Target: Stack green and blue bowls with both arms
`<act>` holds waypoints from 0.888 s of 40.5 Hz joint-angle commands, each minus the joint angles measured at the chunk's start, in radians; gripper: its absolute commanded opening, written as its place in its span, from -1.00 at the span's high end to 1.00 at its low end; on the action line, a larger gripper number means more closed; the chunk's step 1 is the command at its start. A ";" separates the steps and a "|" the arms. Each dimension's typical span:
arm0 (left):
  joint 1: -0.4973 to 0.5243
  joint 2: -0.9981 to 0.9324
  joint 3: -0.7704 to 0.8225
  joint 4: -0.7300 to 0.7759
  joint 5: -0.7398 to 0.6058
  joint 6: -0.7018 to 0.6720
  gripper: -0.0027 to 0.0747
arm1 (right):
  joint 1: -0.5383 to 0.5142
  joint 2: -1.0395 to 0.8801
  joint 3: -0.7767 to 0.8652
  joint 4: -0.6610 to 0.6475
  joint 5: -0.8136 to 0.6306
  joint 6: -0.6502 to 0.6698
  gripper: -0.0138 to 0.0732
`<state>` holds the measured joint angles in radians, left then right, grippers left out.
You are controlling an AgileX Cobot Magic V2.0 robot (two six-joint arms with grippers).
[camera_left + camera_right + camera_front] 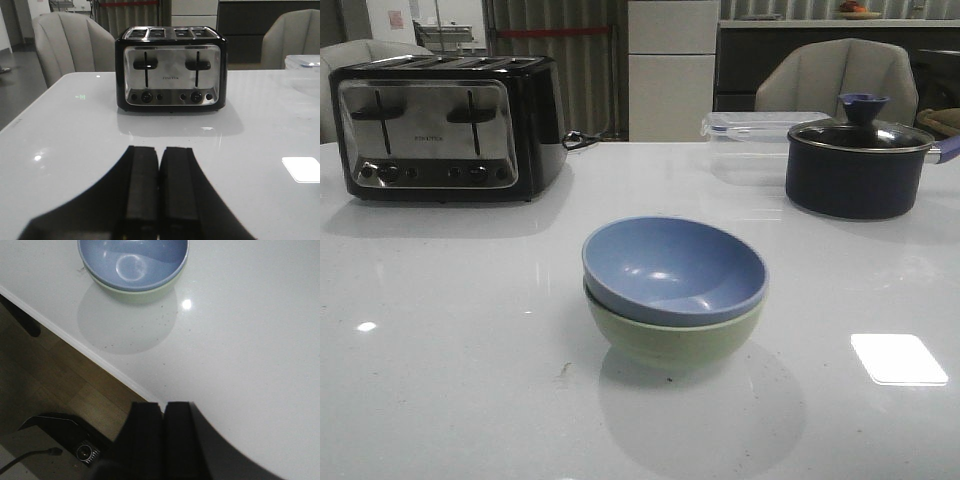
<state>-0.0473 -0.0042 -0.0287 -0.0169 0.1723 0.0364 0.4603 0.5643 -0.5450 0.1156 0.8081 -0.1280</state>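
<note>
The dusty blue bowl (672, 266) sits nested inside the pale green bowl (670, 340) near the middle of the white table, both upright. The right wrist view shows the same stack, blue bowl (131, 262) over the green bowl (142, 294), near the table's front edge. My right gripper (163, 405) is shut and empty, well away from the stack, over the table edge. My left gripper (159, 150) is shut and empty above bare table, facing the toaster. Neither arm appears in the front view.
A black and chrome toaster (445, 125) stands at the back left. A dark lidded pot (855, 165) and a clear plastic container (760, 128) sit at the back right. The table edge (80, 342) drops to a wooden floor. Chairs stand behind the table.
</note>
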 commanded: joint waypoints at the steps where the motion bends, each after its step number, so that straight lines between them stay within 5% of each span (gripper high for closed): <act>1: 0.019 -0.014 0.004 -0.017 -0.158 0.001 0.69 | -0.007 0.001 -0.029 0.000 -0.055 -0.001 0.56; 36: -0.012 -0.020 0.036 -0.023 -0.215 0.001 0.69 | -0.007 0.001 -0.029 0.000 -0.055 -0.001 0.56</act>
<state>-0.0512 -0.0042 0.0035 -0.0288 0.0480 0.0364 0.4603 0.5643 -0.5450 0.1156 0.8081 -0.1280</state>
